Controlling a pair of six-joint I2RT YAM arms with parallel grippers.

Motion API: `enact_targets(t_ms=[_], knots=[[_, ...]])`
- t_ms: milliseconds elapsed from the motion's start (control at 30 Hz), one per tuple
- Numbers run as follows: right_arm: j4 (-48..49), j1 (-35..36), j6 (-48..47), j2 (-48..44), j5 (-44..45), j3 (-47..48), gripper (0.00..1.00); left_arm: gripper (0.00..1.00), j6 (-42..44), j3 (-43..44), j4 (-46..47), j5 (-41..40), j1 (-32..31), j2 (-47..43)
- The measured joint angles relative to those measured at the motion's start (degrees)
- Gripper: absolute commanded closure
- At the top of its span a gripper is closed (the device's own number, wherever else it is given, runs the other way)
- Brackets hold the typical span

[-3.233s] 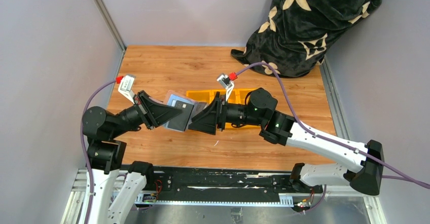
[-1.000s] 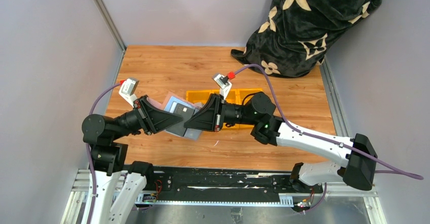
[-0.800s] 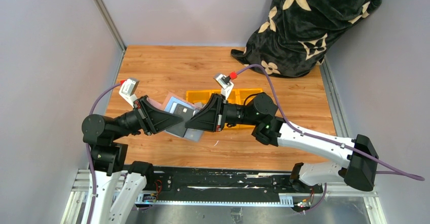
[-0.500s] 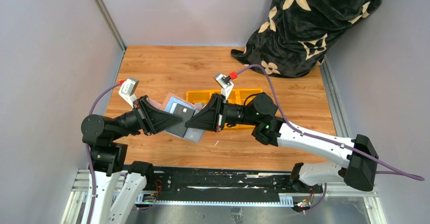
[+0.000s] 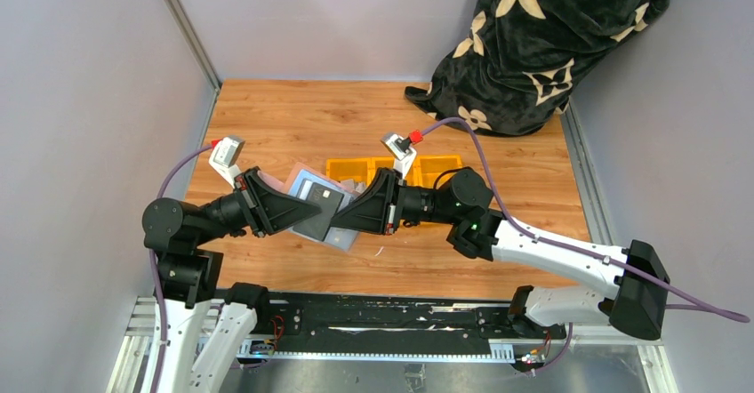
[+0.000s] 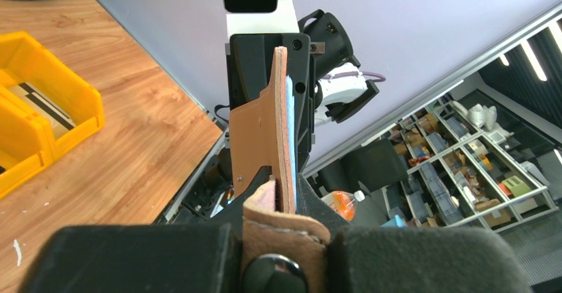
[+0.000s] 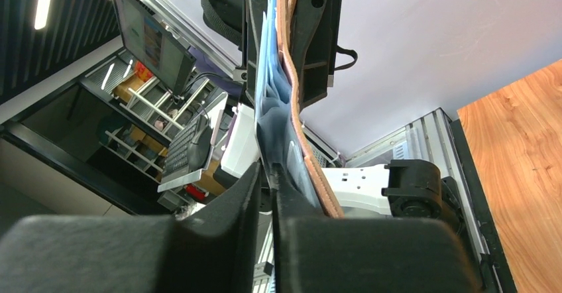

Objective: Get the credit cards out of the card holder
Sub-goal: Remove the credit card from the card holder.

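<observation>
**Card holder (image 5: pixel 311 212) held off the table between both arms, at 9 o'clock of the yellow bins (image 5: pixel 437 167).**
I see it open: grey-blue inside, tan outside. The left arm reaches toward 3 o'clock and the right toward 9. The left gripper (image 5: pixel 307 203) is clamped on the tab end. The right gripper (image 5: pixel 340 221), nearly closed, pinches a grey-blue edge.

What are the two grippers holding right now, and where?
The card holder, between them: left gripper pinches its tab end, right gripper its opposite edge.
</observation>
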Motion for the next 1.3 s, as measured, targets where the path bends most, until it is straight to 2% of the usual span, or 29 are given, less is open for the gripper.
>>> enact_targets(t_ms=[67,267,433,533,1100,1200,1300], knots=[[0.09,0.00,-0.07,-0.15,-0.46,0.00,0.76,0.92,0.02,0.46,0.07,-0.31,0.02,0.00],[0.33,0.00,0.04,-0.13,-1.42,0.55,0.75,0.92,0.24,1.49,-0.31,-0.46,0.04,0.02],[0.33,0.00,0.07,0.09,-1.40,1.09,0.86,0.92,0.83,1.66,-0.94,-0.59,0.04,0.02],[0.33,0.00,0.04,0.09,-1.36,1.20,0.99,0.92,1.03,1.66,-1.31,-0.59,0.04,0.02],[-0.68,0.00,-0.48,-3.39,0.66,-1.97,1.00,0.88,2.32,1.79,-2.86,-1.18,0.04,0.04],[-0.83,0.00,-0.57,-3.48,0.63,-1.97,0.79,0.88,2.43,1.79,-3.10,-1.29,0.04,0.04],[-1.05,0.00,-0.96,-3.06,0.52,-1.77,0.68,0.87,2.71,1.79,-3.58,-1.44,0.04,0.04]])
